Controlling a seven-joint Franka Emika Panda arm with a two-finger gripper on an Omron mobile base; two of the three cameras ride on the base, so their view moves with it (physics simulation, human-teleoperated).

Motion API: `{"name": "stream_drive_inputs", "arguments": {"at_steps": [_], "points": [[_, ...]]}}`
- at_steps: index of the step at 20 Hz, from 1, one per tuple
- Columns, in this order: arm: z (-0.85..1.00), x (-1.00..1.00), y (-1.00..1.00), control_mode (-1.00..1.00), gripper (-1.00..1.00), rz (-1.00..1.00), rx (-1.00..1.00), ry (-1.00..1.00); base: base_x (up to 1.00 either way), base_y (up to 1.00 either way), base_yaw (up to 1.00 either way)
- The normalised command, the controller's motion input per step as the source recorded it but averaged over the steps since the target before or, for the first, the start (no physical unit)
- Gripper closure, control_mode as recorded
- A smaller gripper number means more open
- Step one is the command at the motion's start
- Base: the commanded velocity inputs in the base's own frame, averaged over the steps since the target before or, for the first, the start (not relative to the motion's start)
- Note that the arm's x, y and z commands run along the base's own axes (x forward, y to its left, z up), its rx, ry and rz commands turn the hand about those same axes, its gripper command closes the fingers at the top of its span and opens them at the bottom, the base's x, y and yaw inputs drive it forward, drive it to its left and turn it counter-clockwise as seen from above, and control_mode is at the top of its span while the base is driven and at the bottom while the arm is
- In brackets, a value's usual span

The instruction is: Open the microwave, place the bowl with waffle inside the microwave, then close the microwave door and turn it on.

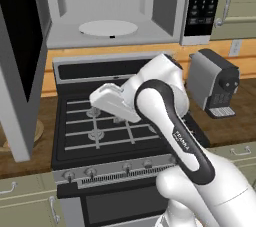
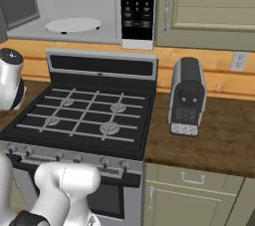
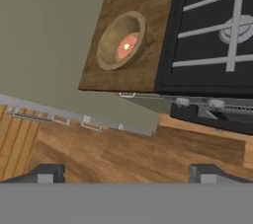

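The microwave [image 1: 110,11] stands open above the stove, its white turntable [image 1: 108,27] bare and its black button panel [image 1: 202,1] on the right. The microwave door [image 1: 20,61] is swung far out to the left. In the hand view the brown wooden bowl [image 3: 111,45] sits on the wooden counter left of the stove, with the reddish waffle [image 3: 127,46] lying in it. My gripper [image 3: 127,176] is open, fingertips wide apart, high above the floor and well short of the bowl. Nothing is between the fingers.
The black gas stove [image 1: 105,121] lies under the arm, knobs along its front edge. A grey coffee machine [image 1: 215,83] stands on the counter to the right. A flat olive-green cabinet side stands at the counter's end, left of the bowl. Cabinet drawers [image 3: 49,117] and wood floor lie below.
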Motion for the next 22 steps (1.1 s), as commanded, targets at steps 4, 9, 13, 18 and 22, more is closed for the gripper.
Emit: {"name": "stream_drive_inputs", "arguments": {"at_steps": [4,9,13,18,22], "points": [[-0.21,0.49,0.42,-1.00,-1.00,0.00,-0.05,0.10,0.00,0.00,0.00],[-0.37,0.45,0.51,-1.00,-1.00,0.00,-0.16,0.11,0.00,0.00,0.00],[-0.28,0.48,0.45,-1.00,-1.00,0.00,-0.11,0.09,0.00,0.00,0.00],[-0.30,0.52,0.37,-1.00,-1.00,0.00,-0.05,0.04,0.00,0.00,0.00],[-0.41,0.39,0.41,-1.00,-1.00,0.00,-0.06,0.04,0.00,0.00,0.00]]}}
